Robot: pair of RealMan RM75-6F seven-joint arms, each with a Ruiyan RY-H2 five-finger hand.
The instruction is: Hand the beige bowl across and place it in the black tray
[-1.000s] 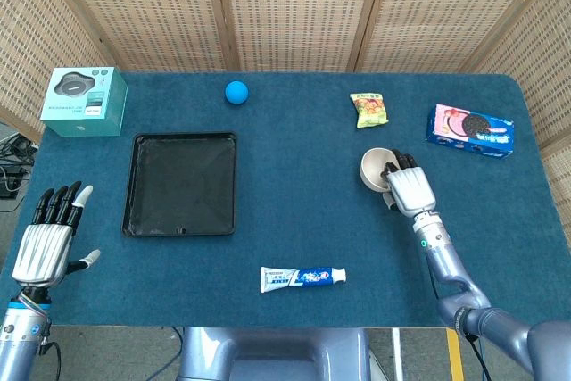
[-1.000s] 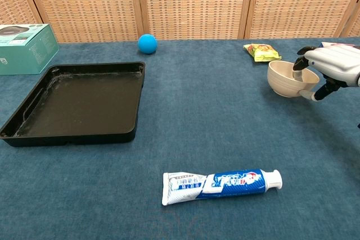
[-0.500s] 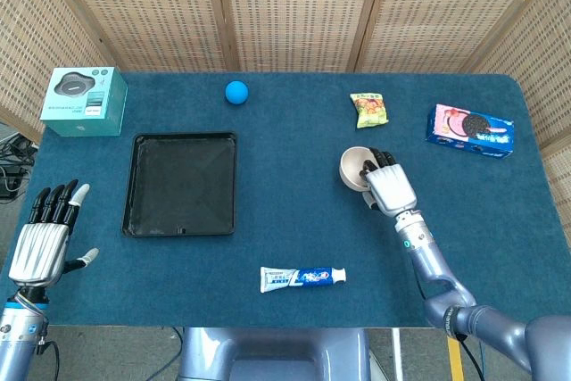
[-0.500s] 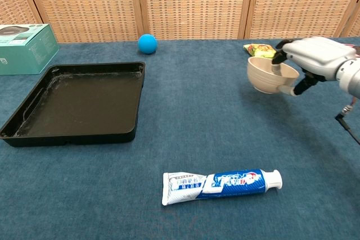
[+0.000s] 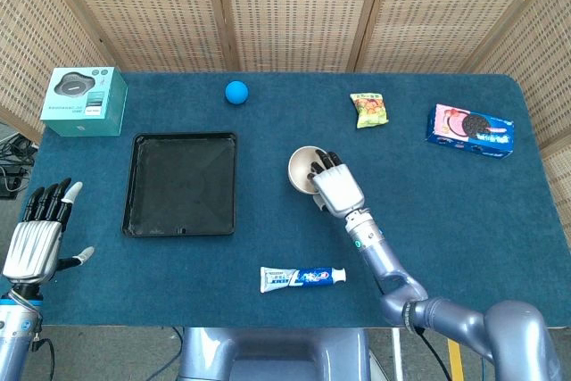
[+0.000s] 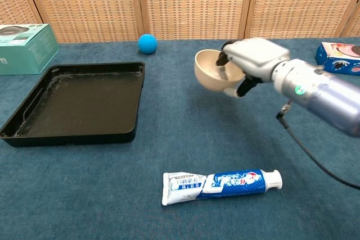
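teal box [image 6: 22, 48] cut by left edge, cookie pack [image 6: 341, 57] cropped right

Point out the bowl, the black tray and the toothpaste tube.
bowl [image 6: 209, 71], chest view, on its outer wall.
black tray [image 5: 184, 219], head view, on bare floor near its front rim.
toothpaste tube [image 6: 222, 184], chest view, on its printed middle.

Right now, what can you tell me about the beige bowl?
The beige bowl is small, round, plain and smooth, maybe ceramic or plastic. It looks empty. The right hand grips its rim, with fingers reaching inside. It is lifted off the blue table and tipped a little, with its opening still facing mostly up. It hangs near the middle, to the right of the black tray, not touching it.
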